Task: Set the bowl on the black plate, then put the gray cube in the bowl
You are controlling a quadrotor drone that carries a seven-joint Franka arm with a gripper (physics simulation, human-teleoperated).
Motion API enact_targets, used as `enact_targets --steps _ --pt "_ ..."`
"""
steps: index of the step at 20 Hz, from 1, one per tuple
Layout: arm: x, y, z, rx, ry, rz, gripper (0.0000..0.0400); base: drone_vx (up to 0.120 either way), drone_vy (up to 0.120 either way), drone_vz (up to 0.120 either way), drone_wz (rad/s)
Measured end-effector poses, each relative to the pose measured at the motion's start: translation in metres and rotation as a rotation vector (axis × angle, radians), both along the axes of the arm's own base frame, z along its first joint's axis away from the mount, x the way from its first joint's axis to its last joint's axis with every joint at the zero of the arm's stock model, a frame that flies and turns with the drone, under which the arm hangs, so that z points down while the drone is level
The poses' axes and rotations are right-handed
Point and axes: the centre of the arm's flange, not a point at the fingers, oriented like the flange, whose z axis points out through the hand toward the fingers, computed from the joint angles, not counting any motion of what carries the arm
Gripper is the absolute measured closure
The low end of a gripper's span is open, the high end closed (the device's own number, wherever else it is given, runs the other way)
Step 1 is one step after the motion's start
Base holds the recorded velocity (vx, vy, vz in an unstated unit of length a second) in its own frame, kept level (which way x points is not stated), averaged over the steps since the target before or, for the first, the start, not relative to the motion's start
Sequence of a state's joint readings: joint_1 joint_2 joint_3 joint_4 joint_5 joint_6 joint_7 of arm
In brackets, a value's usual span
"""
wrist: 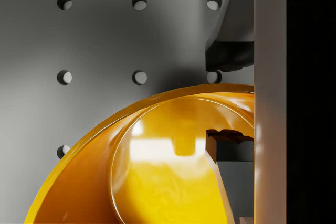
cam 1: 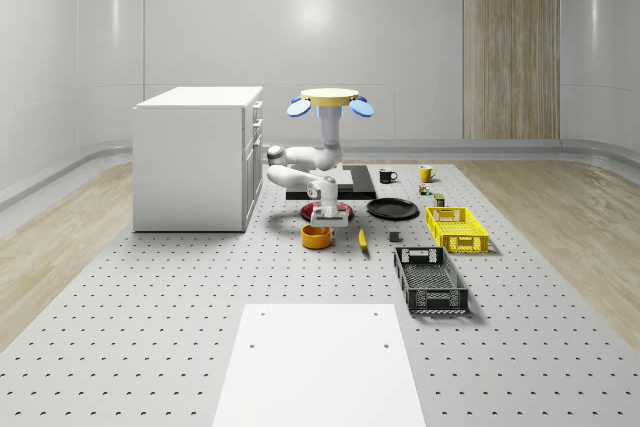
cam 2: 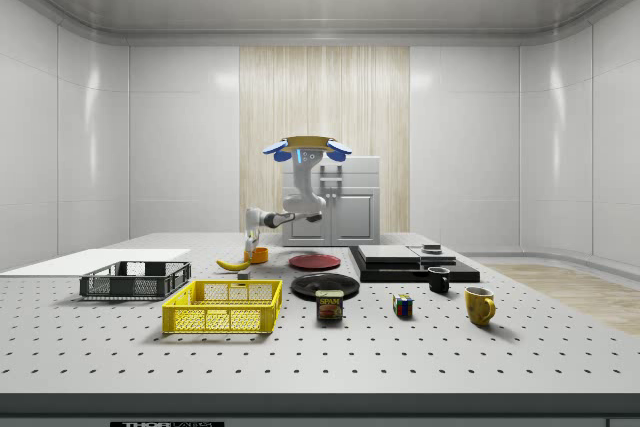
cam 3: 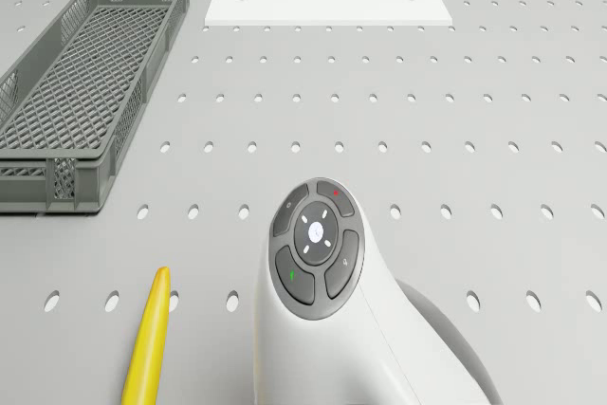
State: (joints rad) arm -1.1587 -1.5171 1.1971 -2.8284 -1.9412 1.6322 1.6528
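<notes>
- The drone (cam 1: 331, 99) hovers above the table (cam 1: 150, 327), just right of the white cabinet (cam 1: 195, 157) in the whole-scene view, over the red plate (cam 1: 327, 212).
- Its arm reaches down to the orange bowl (cam 1: 316, 236), which sits on the table nearer than the red plate.
- The gripper (wrist: 223, 106) straddles the bowl's rim: one finger (wrist: 228, 153) inside, the other outside, not visibly pinching it.
- The black plate (cam 1: 392, 209) lies right of the bowl, apart from it.
- A banana (cam 1: 362, 238) lies just right of the bowl.
- The gray cube (cam 1: 395, 238) rests nearer than the black plate.
</notes>
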Motion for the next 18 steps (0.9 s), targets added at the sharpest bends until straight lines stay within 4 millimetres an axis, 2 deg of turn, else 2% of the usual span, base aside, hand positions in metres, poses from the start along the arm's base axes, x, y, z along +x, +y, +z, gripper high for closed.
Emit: enact_targets --steps 5,13,14,18 --pt "0.000 0.000 -0.004 0.000 0.000 0.000 0.0287 0.000 0.000 0.000 0.000" --pt "0.000 0.000 -0.024 0.000 0.000 0.000 0.0298 0.000 0.000 0.115 0.000" --pt "0.000 0.000 -0.025 0.000 0.000 0.000 0.0299 0.000 0.120 0.120 0.000" --pt "0.000 0.000 -0.028 0.000 0.000 0.000 0.0300 -0.120 0.120 0.120 0.000"
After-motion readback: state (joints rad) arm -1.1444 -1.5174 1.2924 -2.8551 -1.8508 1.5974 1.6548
